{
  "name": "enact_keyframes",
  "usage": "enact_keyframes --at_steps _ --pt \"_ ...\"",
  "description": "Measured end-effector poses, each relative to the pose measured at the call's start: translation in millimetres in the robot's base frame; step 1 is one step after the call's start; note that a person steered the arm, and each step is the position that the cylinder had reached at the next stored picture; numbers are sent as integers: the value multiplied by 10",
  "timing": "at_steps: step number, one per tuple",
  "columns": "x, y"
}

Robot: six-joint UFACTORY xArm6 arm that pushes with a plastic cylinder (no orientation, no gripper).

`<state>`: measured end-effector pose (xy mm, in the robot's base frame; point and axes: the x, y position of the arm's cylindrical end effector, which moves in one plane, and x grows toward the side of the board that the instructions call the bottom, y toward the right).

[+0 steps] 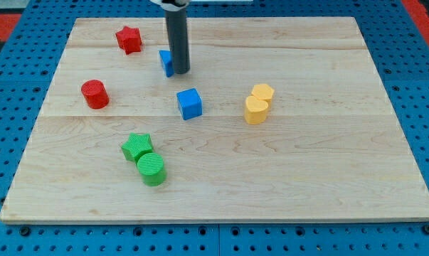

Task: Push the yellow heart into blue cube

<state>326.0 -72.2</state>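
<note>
The blue cube (189,104) sits near the board's middle. Two yellow blocks touch each other to its right: the lower one (255,110) looks like the yellow heart, the upper one (262,93) looks hexagonal. My rod comes down from the view's top, and my tip (180,72) rests on the board above the blue cube, right against a second blue block (165,62) that it partly hides. The tip is far to the left of the yellow heart.
A red star (129,39) lies at the top left and a red cylinder (95,94) at the left. A green star (136,146) and a green cylinder (151,169) touch at the lower left. The wooden board (328,178) lies on a blue pegboard.
</note>
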Motion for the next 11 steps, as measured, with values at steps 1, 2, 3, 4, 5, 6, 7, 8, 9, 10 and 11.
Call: enact_keyframes --at_steps 1,2,3,4,5,6,7,8,9,10,11 --pt "-152 -336" --pt "-286 -641" --pt "-371 -694" --pt "-298 -676" --pt "-180 -177" --pt "-181 631" --pt "-108 1357" --pt "256 1826" --pt "471 1962" --pt "781 1784" --pt "927 1503"
